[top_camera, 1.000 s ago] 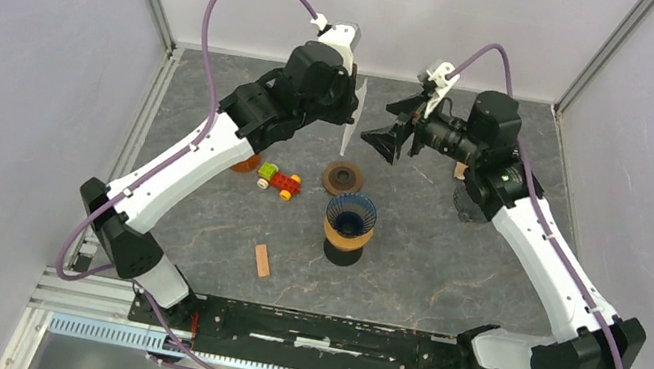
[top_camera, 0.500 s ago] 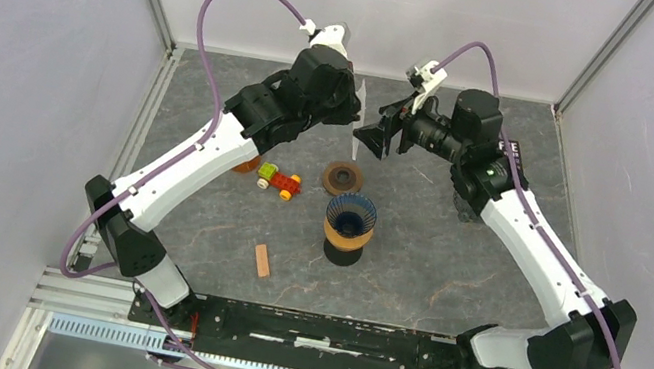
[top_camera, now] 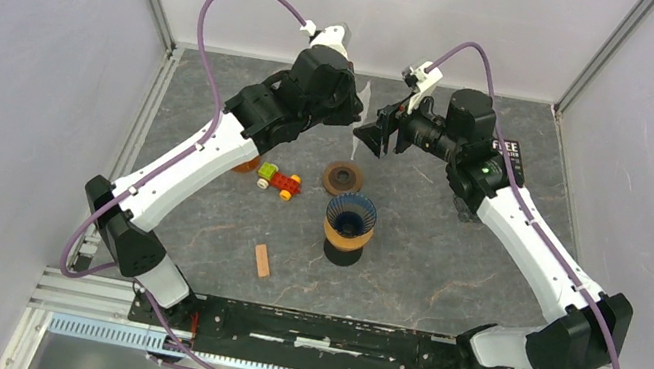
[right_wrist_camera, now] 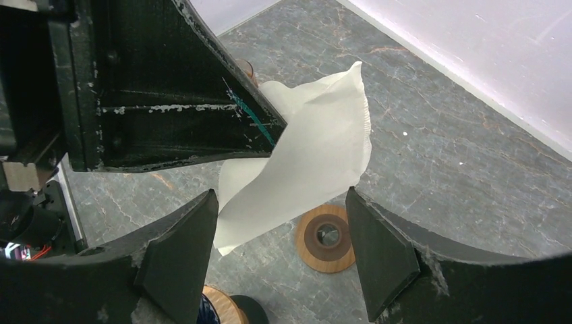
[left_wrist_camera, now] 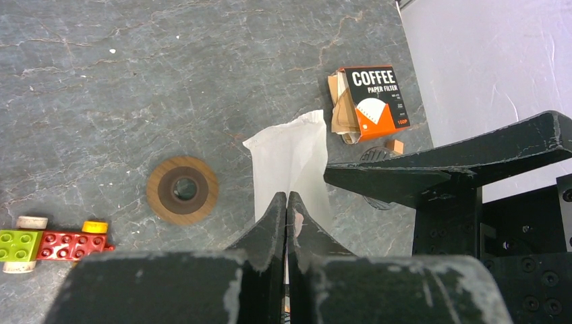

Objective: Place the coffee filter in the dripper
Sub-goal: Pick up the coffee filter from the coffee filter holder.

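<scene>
White paper coffee filter (right_wrist_camera: 310, 155), creased and slightly curled, held upright in the air at far centre, pinched at its side edge in the left gripper (left_wrist_camera: 287, 202). Dripper (top_camera: 351, 217) with dark blue ribbed cone, tan band and black base, upright at centre of the grey table (top_camera: 449, 277), nearer than the filter and well apart from it.

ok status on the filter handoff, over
Left gripper shut on the white paper coffee filter, held aloft. Right gripper open, jaws either side of the filter, not gripping. Blue ribbed dripper empty, nothing over it.
</scene>
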`<state>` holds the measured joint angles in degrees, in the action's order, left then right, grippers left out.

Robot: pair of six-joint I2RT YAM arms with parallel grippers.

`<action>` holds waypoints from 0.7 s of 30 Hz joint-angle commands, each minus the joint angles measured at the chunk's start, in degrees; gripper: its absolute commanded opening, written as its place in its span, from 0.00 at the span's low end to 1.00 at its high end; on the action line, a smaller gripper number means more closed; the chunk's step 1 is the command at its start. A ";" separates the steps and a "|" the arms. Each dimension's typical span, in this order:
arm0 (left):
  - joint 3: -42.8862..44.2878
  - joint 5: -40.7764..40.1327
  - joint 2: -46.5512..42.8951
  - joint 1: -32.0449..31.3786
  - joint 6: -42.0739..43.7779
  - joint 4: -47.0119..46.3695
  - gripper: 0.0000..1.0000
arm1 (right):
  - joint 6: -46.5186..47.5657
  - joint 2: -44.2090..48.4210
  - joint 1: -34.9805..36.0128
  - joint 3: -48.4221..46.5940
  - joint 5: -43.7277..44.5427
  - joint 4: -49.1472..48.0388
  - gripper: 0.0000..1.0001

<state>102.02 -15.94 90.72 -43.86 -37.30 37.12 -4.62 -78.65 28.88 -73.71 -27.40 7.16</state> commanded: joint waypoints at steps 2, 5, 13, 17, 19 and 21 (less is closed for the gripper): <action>-0.50 1.46 -2.69 -0.18 -2.17 -2.70 0.02 | 1.45 1.64 0.21 -1.13 1.46 -1.25 0.75; -0.50 1.79 -2.81 -0.18 -1.92 -2.84 0.02 | 1.85 1.80 0.12 -0.81 1.99 -1.18 0.74; -1.18 1.43 -3.51 -0.09 -0.84 -3.33 0.02 | 2.86 3.22 -0.65 -0.29 3.12 -0.48 0.70; -1.51 1.90 -3.83 -0.09 -0.38 -3.72 0.02 | 2.61 3.70 -1.50 0.09 3.44 -0.39 0.68; -1.64 2.31 -3.92 -0.09 -0.02 -4.03 0.02 | 2.35 3.77 -1.74 0.30 3.67 -0.47 0.67; -1.72 2.88 -4.06 -0.08 0.42 -4.38 0.02 | 2.21 3.84 -1.88 0.44 4.08 -0.31 0.65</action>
<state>100.71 -14.41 89.08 -43.86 -37.26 35.75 -2.66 -76.31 27.55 -73.69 -24.93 7.81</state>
